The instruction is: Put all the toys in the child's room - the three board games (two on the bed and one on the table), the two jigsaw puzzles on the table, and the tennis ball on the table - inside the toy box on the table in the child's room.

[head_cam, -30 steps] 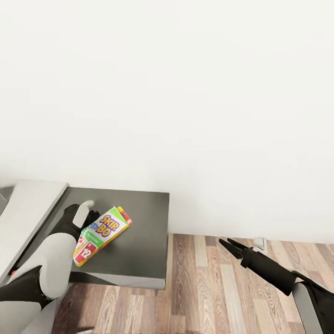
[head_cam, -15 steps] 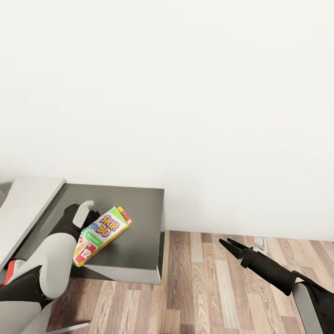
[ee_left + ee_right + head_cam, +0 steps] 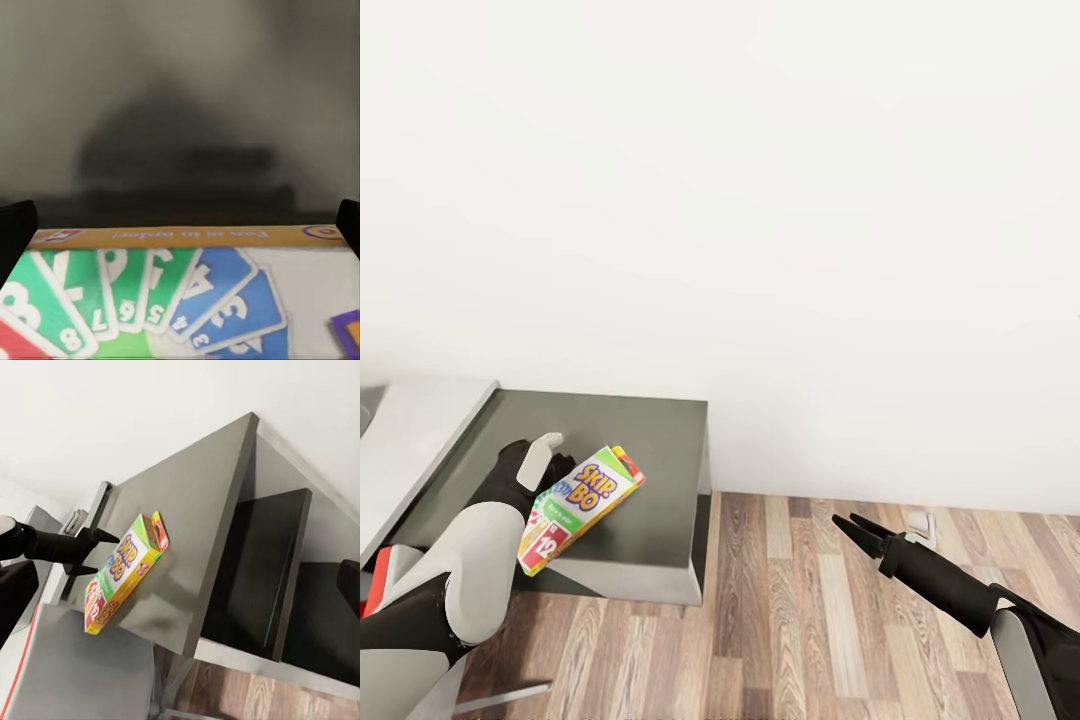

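Observation:
A Skip-Bo card game box (image 3: 580,505), bright green, yellow and red, hangs tilted above the dark grey table (image 3: 655,450). My left gripper (image 3: 557,478) is shut on it. In the left wrist view the box (image 3: 180,292) lies between the two dark fingertips (image 3: 15,229). The right wrist view shows the box (image 3: 124,574) held by black fingers (image 3: 86,540) over the table top (image 3: 195,502). My right gripper (image 3: 848,524) stands open over the wooden floor, right of the table, with nothing in it. The toy box and the other toys are out of view.
A light grey surface (image 3: 415,430) adjoins the table on the left. A plain white wall (image 3: 760,200) rises behind. Wood floor (image 3: 800,620) spreads to the right. Under the table top is a dark open compartment (image 3: 262,570). A small white part of my right gripper shows against the floor.
The whole view has shifted, so the table's right edge now sits further left in the picture. Both arms keep the same pose and the left gripper still holds the box.

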You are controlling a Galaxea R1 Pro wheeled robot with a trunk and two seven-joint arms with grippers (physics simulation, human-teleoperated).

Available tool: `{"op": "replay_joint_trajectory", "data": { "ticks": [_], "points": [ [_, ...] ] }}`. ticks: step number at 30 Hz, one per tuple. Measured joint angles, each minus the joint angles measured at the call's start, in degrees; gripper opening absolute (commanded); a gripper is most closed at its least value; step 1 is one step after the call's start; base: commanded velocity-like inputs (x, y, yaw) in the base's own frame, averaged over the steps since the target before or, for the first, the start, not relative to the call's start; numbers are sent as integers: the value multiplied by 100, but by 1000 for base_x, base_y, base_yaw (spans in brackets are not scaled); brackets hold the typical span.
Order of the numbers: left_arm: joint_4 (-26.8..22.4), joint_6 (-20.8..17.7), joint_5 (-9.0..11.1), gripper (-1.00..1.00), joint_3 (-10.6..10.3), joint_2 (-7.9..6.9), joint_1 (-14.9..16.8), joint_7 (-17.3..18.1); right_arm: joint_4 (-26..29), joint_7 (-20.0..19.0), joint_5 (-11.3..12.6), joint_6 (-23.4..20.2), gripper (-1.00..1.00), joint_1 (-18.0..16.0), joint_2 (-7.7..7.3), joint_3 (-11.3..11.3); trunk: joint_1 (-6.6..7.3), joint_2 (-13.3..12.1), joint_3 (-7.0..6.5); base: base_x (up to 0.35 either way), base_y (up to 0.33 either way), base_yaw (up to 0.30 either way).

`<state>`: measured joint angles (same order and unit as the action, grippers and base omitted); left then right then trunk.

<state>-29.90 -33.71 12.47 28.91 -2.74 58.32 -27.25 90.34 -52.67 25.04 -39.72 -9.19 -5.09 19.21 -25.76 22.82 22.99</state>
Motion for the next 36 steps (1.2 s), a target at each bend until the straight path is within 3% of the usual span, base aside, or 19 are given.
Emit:
{"op": "replay_joint_trajectory", "data": {
  "ticks": [16, 25, 30, 36],
  "points": [
    [-30, 0, 2, 100, 5, 0, 0, 11, 0, 0, 3, 0, 100, 9, -1, 24, 1, 0, 0, -68, -58, 0],
    [-425, -164, 50, 100, 28, -45, 0, 47, 0, -89, 2, -2, 100, 9, 1, 133, 1, 1, 0, 0, 0, 0],
    [-928, -604, 295, 100, 31, -56, 0, 54, 0, -157, -3, 0, 100, 9, 2, 144, 1, 1, 0, 0, 0, 0],
    [-1767, -1287, 925, 100, 26, -65, -3, 57, 0, -184, -4, 0, 100, 9, 2, 148, 1, 1, 0, 0, 0, 0]
  ]
}}
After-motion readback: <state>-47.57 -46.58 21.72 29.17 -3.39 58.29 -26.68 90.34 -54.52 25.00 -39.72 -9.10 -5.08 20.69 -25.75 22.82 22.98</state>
